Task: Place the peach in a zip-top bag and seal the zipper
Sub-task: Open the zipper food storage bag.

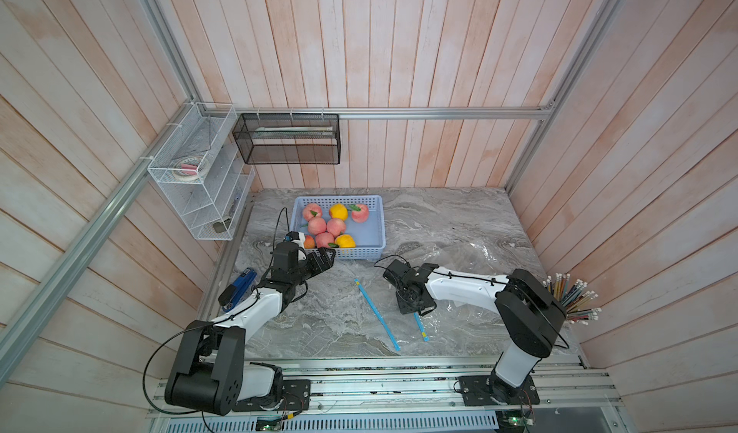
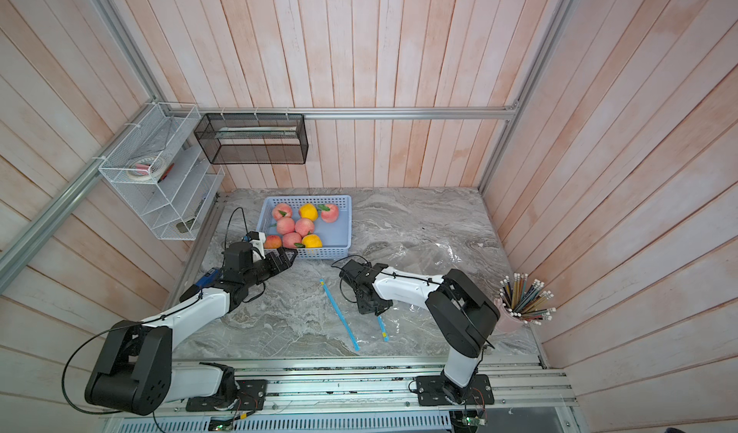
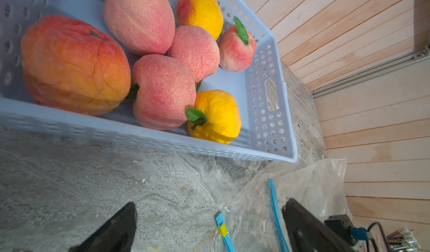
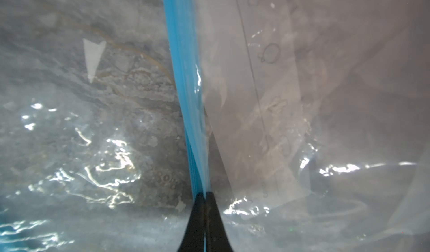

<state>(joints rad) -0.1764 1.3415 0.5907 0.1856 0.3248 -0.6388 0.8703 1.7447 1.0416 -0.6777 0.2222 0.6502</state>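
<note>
Right wrist view, right hand (image 4: 204,196) pinching blue zipper (image 4: 183,76); left wrist view, left hand (image 3: 209,205) spread wide, peaches (image 3: 162,90) in basket (image 3: 139,135) just beyond.

Pink-speckled peaches (image 1: 336,227) and yellow-orange fruit (image 1: 338,211) pictured in a pale blue perforated basket (image 1: 380,219), surface (image 1: 319,331) veined in grey and white marble, clear bag (image 3: 314,185) edged with a bright blue zipper strip (image 1: 377,315)

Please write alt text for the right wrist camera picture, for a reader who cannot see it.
The right gripper, shut, pinches the blue zipper strip of a clear zip-top bag. The crinkled plastic glints with light, and the grey marbled table shows through it.
</note>
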